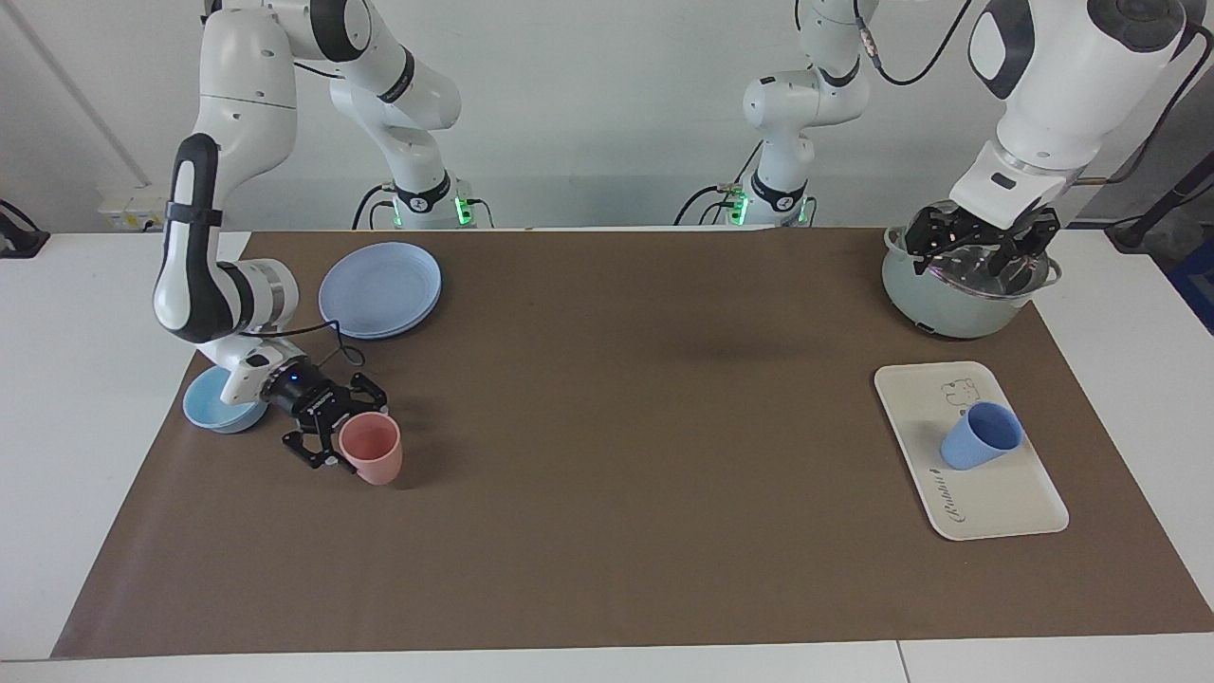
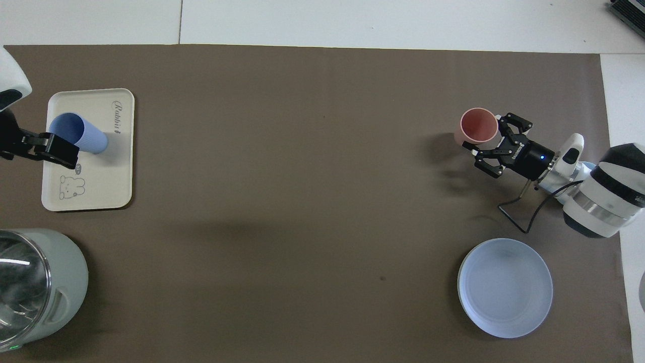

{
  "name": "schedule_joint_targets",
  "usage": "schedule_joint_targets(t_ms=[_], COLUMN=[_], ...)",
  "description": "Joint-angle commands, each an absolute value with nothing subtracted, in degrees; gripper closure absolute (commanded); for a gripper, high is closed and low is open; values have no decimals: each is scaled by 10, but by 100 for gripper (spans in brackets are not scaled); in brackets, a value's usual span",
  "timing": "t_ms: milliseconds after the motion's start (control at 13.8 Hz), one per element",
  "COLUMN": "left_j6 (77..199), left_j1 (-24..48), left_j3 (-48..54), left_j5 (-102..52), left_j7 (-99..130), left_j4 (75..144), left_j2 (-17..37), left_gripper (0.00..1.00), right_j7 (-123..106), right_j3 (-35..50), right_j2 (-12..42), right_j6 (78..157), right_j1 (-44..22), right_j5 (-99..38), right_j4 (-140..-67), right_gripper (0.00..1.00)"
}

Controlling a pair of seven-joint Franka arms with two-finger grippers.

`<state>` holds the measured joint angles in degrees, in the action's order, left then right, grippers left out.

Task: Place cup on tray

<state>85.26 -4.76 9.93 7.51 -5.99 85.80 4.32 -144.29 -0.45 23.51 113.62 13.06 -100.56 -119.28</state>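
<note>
The cup (image 1: 982, 434) stands upright on the tray (image 1: 1005, 512), lower right of the facing view, with nothing touching it, so I judge the placing done. My left fingers (image 1: 920, 245) hang released and empty high above the tray, upper right, well apart from it. My right fingers (image 1: 318, 453), lower left, are clenched on the pink tumbler (image 1: 372, 451), beside the light-blue bowl (image 1: 213, 406); that is no part of this job
</note>
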Motion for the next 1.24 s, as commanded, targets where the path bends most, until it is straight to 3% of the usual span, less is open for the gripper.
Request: schedule_joint_targets(t_ms=[0, 509, 581, 1162], left_j6=[886, 920, 918, 892], left_j1=[-53, -47, -47, -47], left_j3=[101, 103, 102, 102], left_j5=[78, 77, 77, 27], left_j7=[-29, -22, -22, -18], left_j4=[906, 890, 886, 889], left_j2=[12, 22, 23, 21], left_gripper=[0, 0, 0, 0], right_j7=[-1444, -1440, -1443, -1448], right_j3=[0, 0, -1, 0], right_j2=[207, 203, 202, 199], right_j6=[1148, 1150, 1150, 1122], right_j1=[141, 141, 141, 142], right_j5=[-1027, -1038, -1038, -1037], right_j4=[-1236, -1247, -1246, -1240], right_gripper=[100, 100, 1, 0])
